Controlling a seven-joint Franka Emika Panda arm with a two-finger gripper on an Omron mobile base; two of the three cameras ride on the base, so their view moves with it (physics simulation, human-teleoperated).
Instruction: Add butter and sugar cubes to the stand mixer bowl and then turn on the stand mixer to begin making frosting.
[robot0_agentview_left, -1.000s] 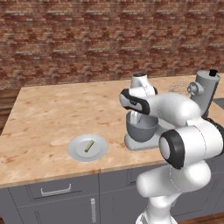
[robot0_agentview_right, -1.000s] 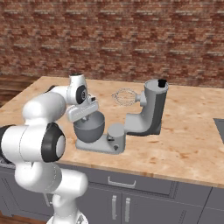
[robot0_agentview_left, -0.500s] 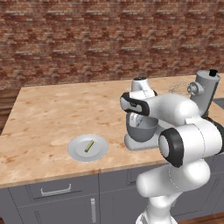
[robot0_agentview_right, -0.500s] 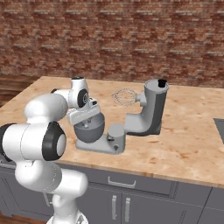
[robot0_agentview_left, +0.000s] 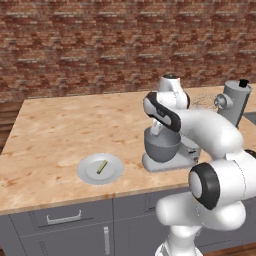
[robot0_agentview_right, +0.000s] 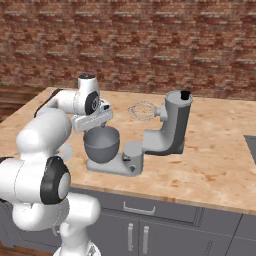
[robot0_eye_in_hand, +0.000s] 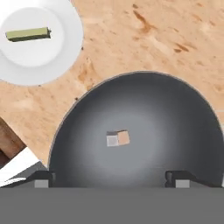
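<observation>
**Over the bowl: gripper spread, cubes at the bottom, butter on its plate**

Above the bowl (robot0_eye_in_hand: 140, 131), the gripper (robot0_eye_in_hand: 109, 179) hung with its jaws spread wide and nothing between them; in the hand view the two fingertips (robot0_eye_in_hand: 42, 180) sat far apart at either side of the rim. Two sugar cubes (robot0_eye_in_hand: 117, 138) lay touching, side by side, at the centre of the bowl's floor, one grey-white, the other tinted tan.

The bowl stood on the flat base of the mixer (robot0_agentview_right: 170, 130), whose head was tilted back, whisk (robot0_agentview_right: 141, 110) raised clear and pointing toward the arm's side. A black knob (robot0_agentview_right: 185, 95) topped the column.

The butter (robot0_agentview_left: 101, 166) lay on the plate (robot0_agentview_left: 87, 172), on the counter (robot0_agentview_left: 60, 130) well to the left of the bowl. It lay flat; in the left base view its long axis ran diagonally, near end toward the counter's front edge, far end angled right toward the bowl. In the hand view it lay almost level across the plate.
</observation>
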